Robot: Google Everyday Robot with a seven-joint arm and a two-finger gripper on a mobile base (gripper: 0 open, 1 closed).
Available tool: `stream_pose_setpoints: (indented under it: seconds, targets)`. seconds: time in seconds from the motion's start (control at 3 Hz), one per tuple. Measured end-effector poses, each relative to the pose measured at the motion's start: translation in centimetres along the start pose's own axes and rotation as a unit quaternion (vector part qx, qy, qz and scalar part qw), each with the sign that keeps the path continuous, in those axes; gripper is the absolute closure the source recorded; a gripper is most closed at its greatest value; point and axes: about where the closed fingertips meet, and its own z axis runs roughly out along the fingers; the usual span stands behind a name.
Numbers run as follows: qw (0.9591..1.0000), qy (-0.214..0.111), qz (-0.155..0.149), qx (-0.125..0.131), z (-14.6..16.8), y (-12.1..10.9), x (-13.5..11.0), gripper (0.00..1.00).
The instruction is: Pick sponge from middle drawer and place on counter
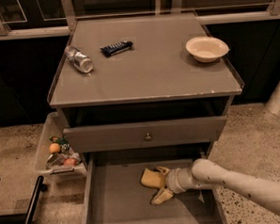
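Observation:
The pale yellow sponge [149, 178] lies on the floor of the open middle drawer [117, 204], toward its back centre. My gripper [157, 185] reaches into the drawer from the right, its white arm [238, 188] coming in low. The fingers are spread open. The upper one [162, 170] lies against the sponge's right edge and the lower one [161, 196] rests on the drawer floor just in front of it. The grey counter [147, 71] is above, with pale chips along its front edge.
On the counter are a plastic bottle [79, 59] lying at the left, a dark snack bar [116, 47] and a cream bowl [207, 48] at the right. The upper drawer front with a knob [147, 137] overhangs the drawer. A white bin of fruit [59, 153] hangs at the left.

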Motion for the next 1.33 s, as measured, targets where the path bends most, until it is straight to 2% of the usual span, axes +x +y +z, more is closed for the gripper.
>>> stream_pose_setpoints:
  seconds: [1.0, 1.33]
  targets:
    - [1.0000, 0.000, 0.000, 0.000, 0.01, 0.01, 0.00, 0.87]
    - [1.0000, 0.000, 0.000, 0.000, 0.01, 0.01, 0.00, 1.00]
